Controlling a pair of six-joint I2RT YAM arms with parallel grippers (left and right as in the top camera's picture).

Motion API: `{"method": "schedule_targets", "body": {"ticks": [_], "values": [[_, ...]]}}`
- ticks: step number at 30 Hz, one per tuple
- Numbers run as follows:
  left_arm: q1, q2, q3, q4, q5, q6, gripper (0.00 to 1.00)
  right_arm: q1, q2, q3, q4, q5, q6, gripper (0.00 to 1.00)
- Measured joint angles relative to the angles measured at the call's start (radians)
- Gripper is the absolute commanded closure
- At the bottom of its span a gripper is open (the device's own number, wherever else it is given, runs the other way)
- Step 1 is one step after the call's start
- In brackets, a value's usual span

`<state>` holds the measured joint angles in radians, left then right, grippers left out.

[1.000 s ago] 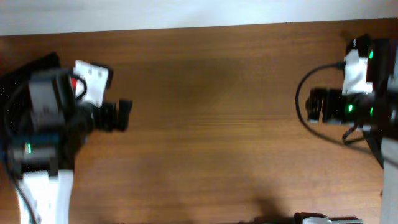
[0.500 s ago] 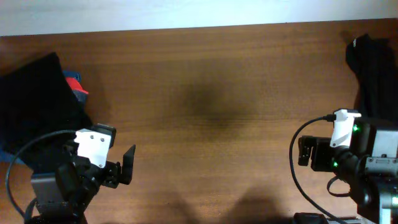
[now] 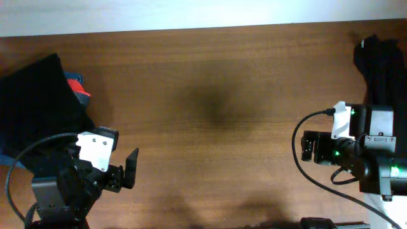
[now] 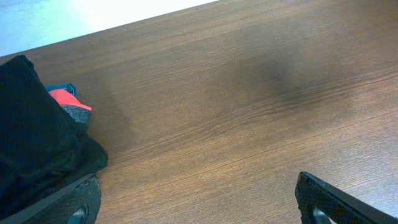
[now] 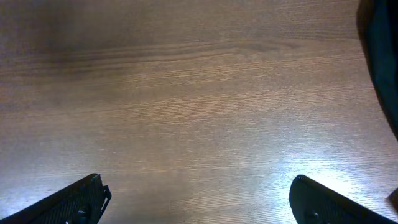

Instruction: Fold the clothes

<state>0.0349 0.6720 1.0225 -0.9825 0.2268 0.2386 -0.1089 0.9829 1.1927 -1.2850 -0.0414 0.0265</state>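
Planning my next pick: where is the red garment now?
Overhead, the red garment is on the left side of the table, peeking out from the right edge of the black pile.

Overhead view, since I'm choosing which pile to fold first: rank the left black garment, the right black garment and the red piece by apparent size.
1. Left black garment
2. Right black garment; the frame edge cuts it off, so unsure
3. Red piece, only a corner showing

No words, numbers or signs can be read on anything here; the clothes and arms show no labels or brands.
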Motion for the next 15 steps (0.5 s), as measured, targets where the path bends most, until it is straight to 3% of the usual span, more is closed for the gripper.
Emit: {"method": "schedule_targets", "body": {"ticks": [5,10,15], "values": [[0.000,0.000,0.000,0.000,0.000,0.000,0.01,0.000,-0.079,-0.020,0.028,0.000,0.000,0.01],[0.000,0.000,-0.001,0.000,0.000,0.000,0.01,0.000,-0.330,-0.174,0.254,0.002,-0.005,0.01],[0.000,0.000,-0.003,0.000,0.000,0.000,0.01,0.000,-0.653,-0.470,0.559,0.000,-0.005,0.01]]}}
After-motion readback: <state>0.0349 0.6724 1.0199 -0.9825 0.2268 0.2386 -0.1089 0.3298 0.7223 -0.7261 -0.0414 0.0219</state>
